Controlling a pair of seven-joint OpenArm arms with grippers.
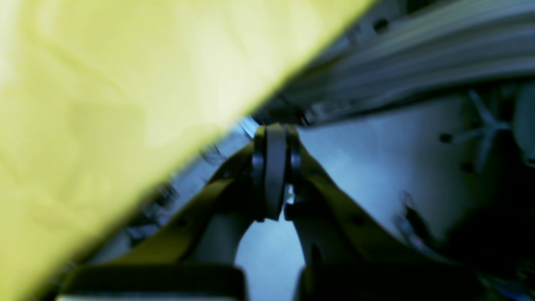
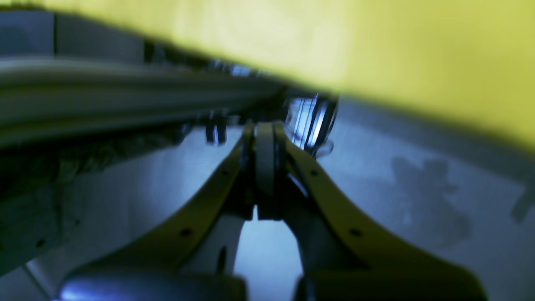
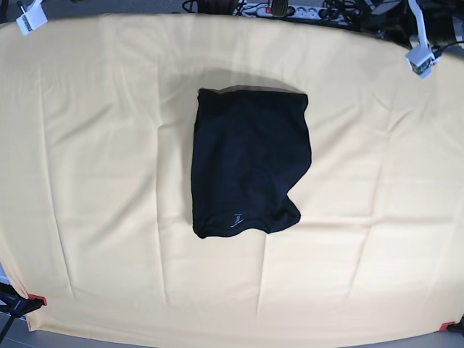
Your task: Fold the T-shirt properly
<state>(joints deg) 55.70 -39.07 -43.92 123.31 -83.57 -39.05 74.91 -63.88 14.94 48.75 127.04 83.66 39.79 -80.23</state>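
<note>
One T-shirt point(image 3: 246, 163) lies in the base view, black, folded into a compact upright rectangle at centre frame, slightly above the middle. Its lower right corner bulges unevenly, and a tiny pale mark sits near the bottom edge. One pale yellow cloth point(image 3: 94, 181) covers the whole surface beneath it, creased in long lines. Two red clamps pin the cloth, one at lower left point(image 3: 30, 16), one at lower right point(image 3: 420, 59). Two grippers appear in the blurred wrist views: right gripper point(image 2: 265, 167) clenched on nothing, left gripper point(image 1: 275, 171) likewise clenched and empty.
</note>
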